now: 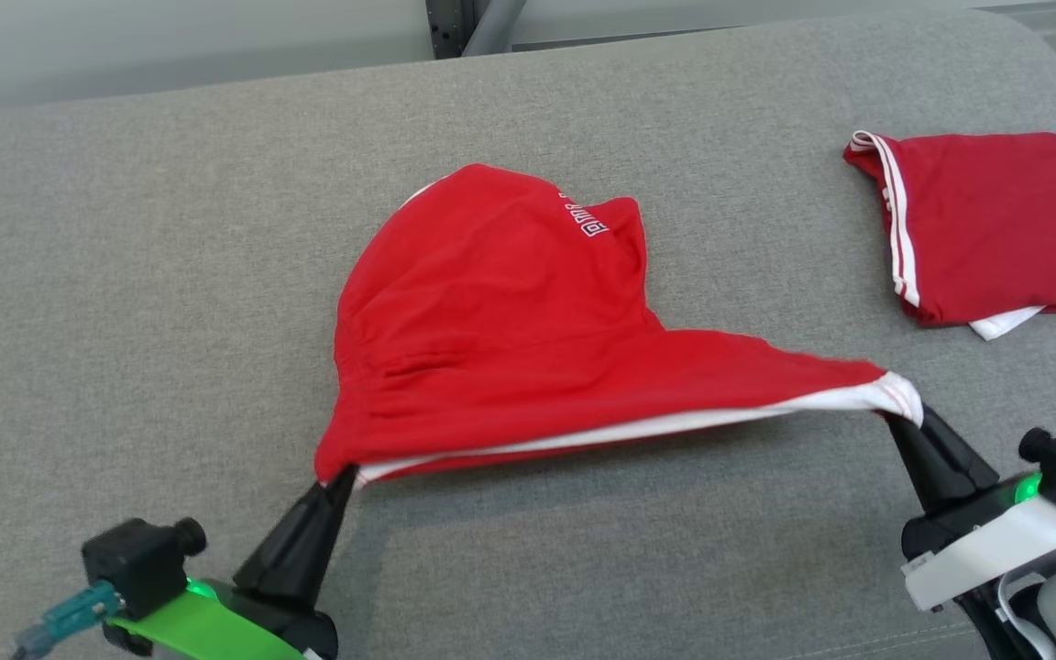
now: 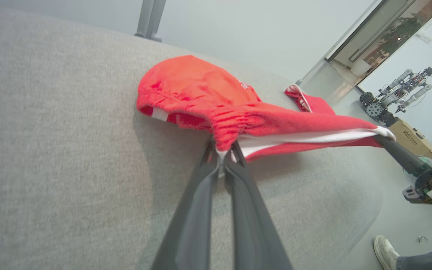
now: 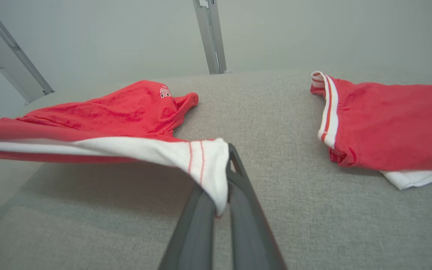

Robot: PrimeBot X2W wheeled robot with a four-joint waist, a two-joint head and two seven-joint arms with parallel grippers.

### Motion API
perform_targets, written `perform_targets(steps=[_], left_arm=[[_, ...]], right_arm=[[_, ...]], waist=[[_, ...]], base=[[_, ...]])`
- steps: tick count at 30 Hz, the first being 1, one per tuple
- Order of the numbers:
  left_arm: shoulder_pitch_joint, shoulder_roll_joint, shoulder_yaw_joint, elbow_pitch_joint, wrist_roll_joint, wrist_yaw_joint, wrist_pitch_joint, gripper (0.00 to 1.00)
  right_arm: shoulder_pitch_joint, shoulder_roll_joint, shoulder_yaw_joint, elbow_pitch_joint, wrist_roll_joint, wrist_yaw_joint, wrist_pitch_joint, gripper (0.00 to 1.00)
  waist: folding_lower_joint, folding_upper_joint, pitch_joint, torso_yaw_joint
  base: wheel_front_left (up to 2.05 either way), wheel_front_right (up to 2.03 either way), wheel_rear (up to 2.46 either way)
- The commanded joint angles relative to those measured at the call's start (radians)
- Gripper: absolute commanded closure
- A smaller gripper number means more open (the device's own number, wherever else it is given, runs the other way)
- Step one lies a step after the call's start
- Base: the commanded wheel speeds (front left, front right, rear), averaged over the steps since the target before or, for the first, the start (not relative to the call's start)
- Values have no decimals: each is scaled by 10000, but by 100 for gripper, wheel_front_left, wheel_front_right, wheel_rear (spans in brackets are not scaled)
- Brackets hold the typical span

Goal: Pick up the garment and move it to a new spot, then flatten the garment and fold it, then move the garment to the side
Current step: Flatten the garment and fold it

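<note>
Left gripper (image 1: 337, 477) and right gripper (image 1: 906, 414), jaws pinched shut on the two ends of its white-lined hem, hold the red garment (image 1: 491, 312) stretched just above the grey cushion (image 1: 125, 275), with its far part resting on the fabric. Laying it flat likely calls for a taut hem and both ends lowered evenly. Well apart to the garment's right lies a second red piece (image 1: 995, 238), which a wide spread could brush. Beyond the garment stands a metal post (image 1: 478, 23).
</note>
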Motion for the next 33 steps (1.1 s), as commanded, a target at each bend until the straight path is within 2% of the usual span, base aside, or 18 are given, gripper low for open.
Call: perform_targets(steps=[1,4,8,9,10,14,16,22,26,29,33], left_arm=[[-364,491,297,-691,190,171,101,100],[-889,1238,757,-2002,461,543,492,100],[-2359,2309,1444,-3304,725,610,1578,100],[-2359,2309,1444,-3304,725,610,1578,100],[-2809,2591,1630,-3460,891,649,1881,100],[-4833,3139,2149,-4034,840,331,3222,100],[-5938,3203,2315,-4034,805,113,3931,100],[-9525,2525,2399,-2786,454,-533,5791,100],[-11882,1607,1916,-1000,927,-1039,6708,100],[-13469,803,1588,673,1354,-1337,6985,100],[-15313,-268,1422,2837,2038,-1630,6506,100]], right_arm=[[66,-7,-314,-651,214,-23,44,100],[-278,-119,-722,-1775,309,-23,472,100],[-1061,-380,-1134,-3097,642,-20,1354,100],[-1061,-380,-1134,-3097,642,-20,1354,100],[-1417,-515,-1221,-3349,628,-20,1613,100],[-3064,-710,-1361,-4183,956,-20,2682,100],[-4022,-731,-1459,-4412,1138,-20,3155,100],[-6975,-260,-1661,-4004,1139,-19,4170,100],[-9009,284,-1777,-2853,881,-19,4645,100],[-10631,964,-2093,-1640,485,-19,4729,100],[-12759,2192,-2733,320,-488,-17,4372,100]], waist=[[1,44,62,-121],[1,44,233,-298],[1,44,778,-366],[1,44,778,-366],[1,44,988,-428],[1,44,1914,-581],[1,44,2376,-633],[1,44,3801,-651],[1,44,4659,-552],[1,44,5206,-489],[1,44,5832,-522]], base=[[0,0,0],[0,0,0],[0,0,0],[0,0,0],[0,0,0],[0,0,0],[0,0,0],[0,0,0],[0,0,0],[0,0,0],[0,0,0]])
